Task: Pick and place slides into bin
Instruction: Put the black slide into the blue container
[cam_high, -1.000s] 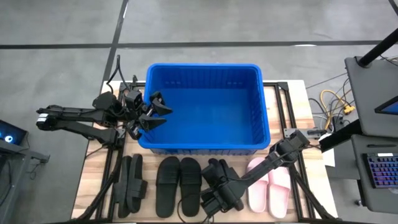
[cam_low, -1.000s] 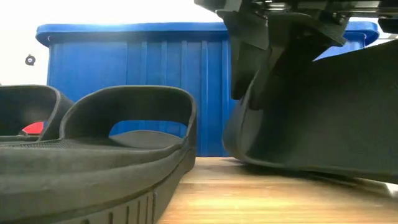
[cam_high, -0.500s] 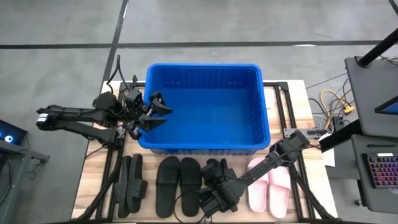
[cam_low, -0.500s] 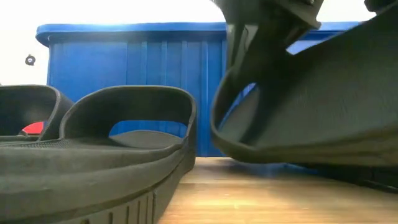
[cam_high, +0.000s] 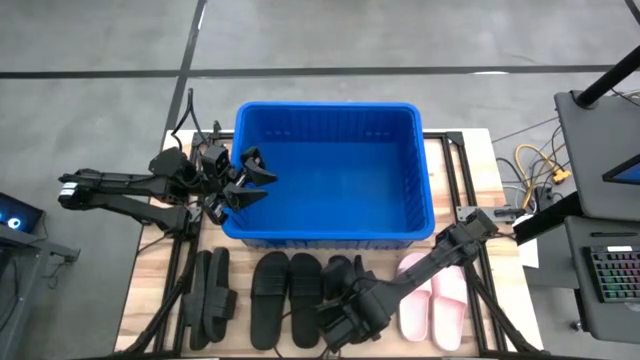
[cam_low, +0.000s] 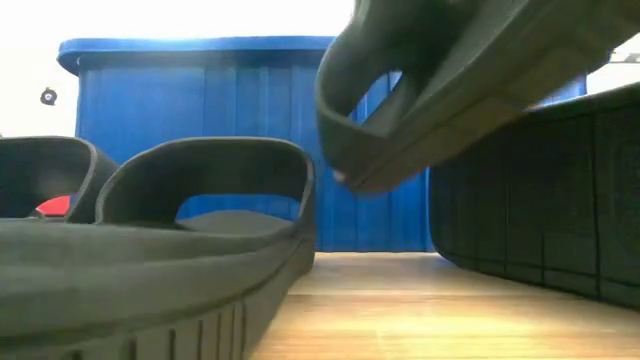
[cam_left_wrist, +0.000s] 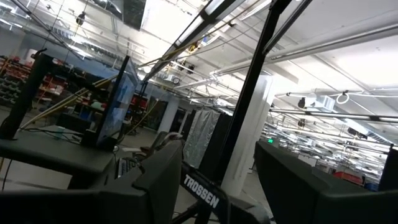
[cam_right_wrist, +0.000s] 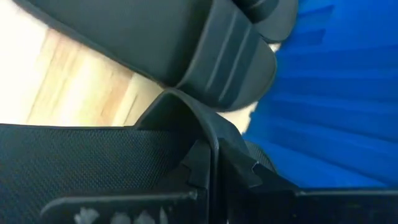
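One black slide (cam_low: 450, 90) hangs tilted above the table, pinched in the right gripper's (cam_high: 345, 318) closed jaws.

Two dark fingers (cam_left_wrist: 155, 180) apart, hall ceiling beams (cam_left_wrist: 348, 43) (bright lights), black post (cam_left_wrist: 245, 93)
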